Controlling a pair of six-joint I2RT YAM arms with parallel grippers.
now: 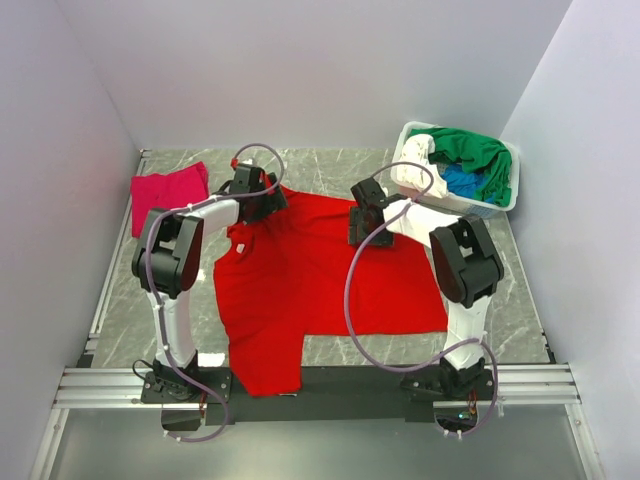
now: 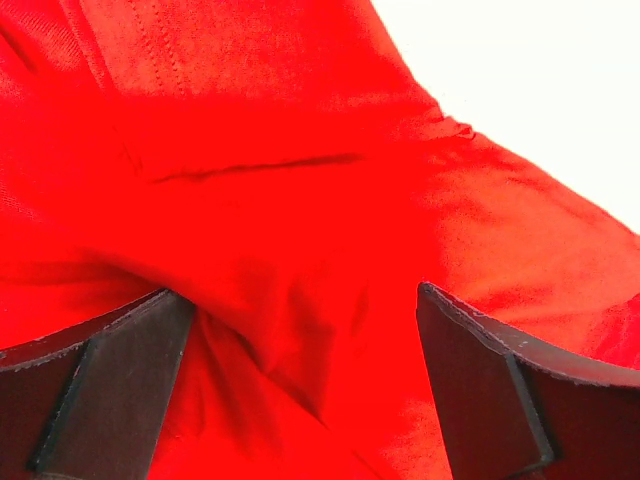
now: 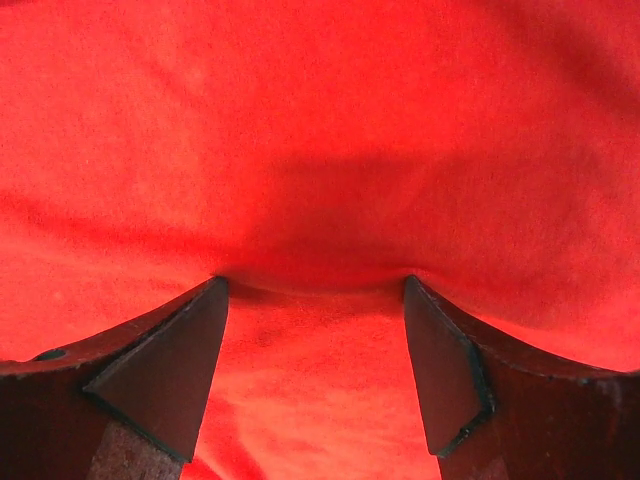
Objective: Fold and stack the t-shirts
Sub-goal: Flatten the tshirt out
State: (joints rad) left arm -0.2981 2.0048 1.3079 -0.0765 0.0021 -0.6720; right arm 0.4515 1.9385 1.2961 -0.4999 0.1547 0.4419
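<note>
**Desk:** Which step are you on?

**Me:** Early in the fold of the red one, as I judge it. The red t-shirt (image 1: 320,270) lies spread across the middle of the desk (image 1: 510,300), between my two arms. At the near left one flap runs down onto the dark bar (image 1: 350,382) between the bases. The near right corner is missing, so the outline is an L and not a tidy rectangle.

**Desk:** And the fingers?

**Me:** Both sets are low over the far half of the shirt. The left fingers (image 2: 100,390) stand wide apart at the far left corner. A soft ridge of red cloth rises between them, but neither side pinches it, so they hold nothing. The right fingers (image 3: 165,375) are also spread wide, with their tips on flat cloth toward the far right, and they grip nothing.

**Desk:** What does the next move need?

**Me:** My guess is that each side has to close on a proper pinch of fabric. Then both should carry it together so the fold lands square.

**Desk:** What room do you have?

**Me:** There is bare desk at the near right and a strip along the far edge. At the far left a pink t-shirt (image 1: 168,190) lies folded, near the left arm and close to the side wall. At the far right the basket (image 1: 480,207) holds a green t-shirt (image 1: 475,150), a blue t-shirt (image 1: 462,182) and a white t-shirt (image 1: 415,165). Its rim is near my right arm, so I would swing wide of it.
</note>
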